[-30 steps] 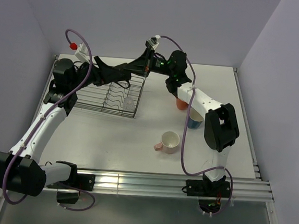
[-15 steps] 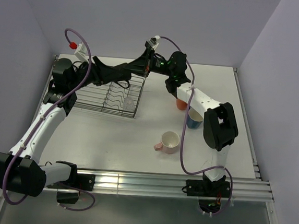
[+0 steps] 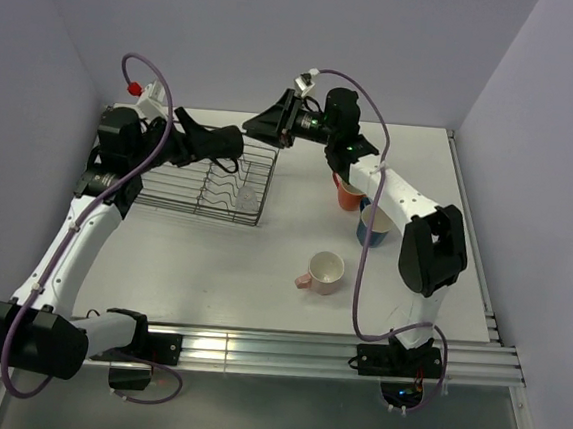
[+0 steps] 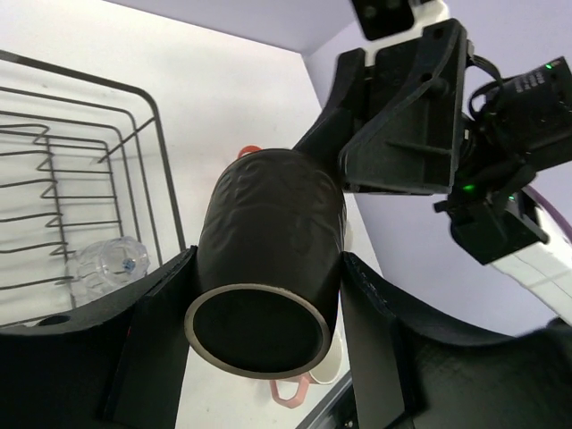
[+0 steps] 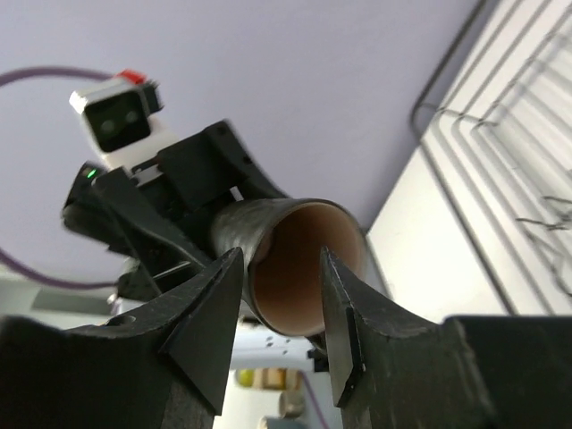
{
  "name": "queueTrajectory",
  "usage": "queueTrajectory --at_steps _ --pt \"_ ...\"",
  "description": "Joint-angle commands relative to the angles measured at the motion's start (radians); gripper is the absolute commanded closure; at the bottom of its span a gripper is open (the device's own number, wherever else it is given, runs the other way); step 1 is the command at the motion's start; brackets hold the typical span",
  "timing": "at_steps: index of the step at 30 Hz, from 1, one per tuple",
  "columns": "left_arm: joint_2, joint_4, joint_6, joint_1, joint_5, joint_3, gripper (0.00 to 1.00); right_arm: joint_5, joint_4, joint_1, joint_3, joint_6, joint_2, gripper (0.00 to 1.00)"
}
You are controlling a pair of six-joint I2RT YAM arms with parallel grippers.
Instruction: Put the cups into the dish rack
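My left gripper (image 3: 229,141) is shut on the dark brown mug (image 3: 223,137), holding it sideways in the air above the far right part of the dish rack (image 3: 184,180). In the left wrist view the mug (image 4: 268,232) sits base-first between my fingers (image 4: 165,304). My right gripper (image 3: 257,129) is open just off the mug's mouth; its wrist view shows the pale inside (image 5: 299,268) between its spread fingers (image 5: 214,295). The clear tumbler (image 3: 248,201) lies in the rack's near right corner. The orange (image 3: 348,193), blue (image 3: 373,225) and pink (image 3: 324,272) mugs stand on the table.
The rack's upright dividers (image 3: 224,181) run down its middle, with the wire rim (image 4: 152,161) under my left gripper. The right arm's forearm (image 3: 394,194) passes over the orange and blue mugs. The back wall stands close behind both grippers.
The two grippers have drawn apart: the left one pulled back left with the dark mug, the right one sank a little and moved slightly right, its elbow swinging right.
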Motion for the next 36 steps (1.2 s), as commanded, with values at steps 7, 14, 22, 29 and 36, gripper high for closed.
queueTrajectory --at_steps 7,14,22,29,36 --pt "0.003 -0.276 0.114 0.051 -0.36 0.222 1.0 0.317 -0.379 -0.07 0.003 -0.327 -0.198 0.52" --pt "0.282 -0.431 0.134 0.109 -0.649 0.424 1.0 0.614 -0.64 -0.067 0.027 -0.537 -0.276 0.52" --pt "0.62 -0.543 0.113 0.142 -0.837 0.704 1.0 0.725 -0.729 -0.066 -0.055 -0.654 -0.358 0.52" --pt "0.919 -0.669 0.105 0.158 -0.859 0.929 1.0 0.724 -0.755 -0.066 -0.108 -0.706 -0.422 0.52" --pt "1.01 -0.692 0.094 0.162 -0.862 0.961 1.0 0.707 -0.759 -0.064 -0.131 -0.729 -0.447 0.52"
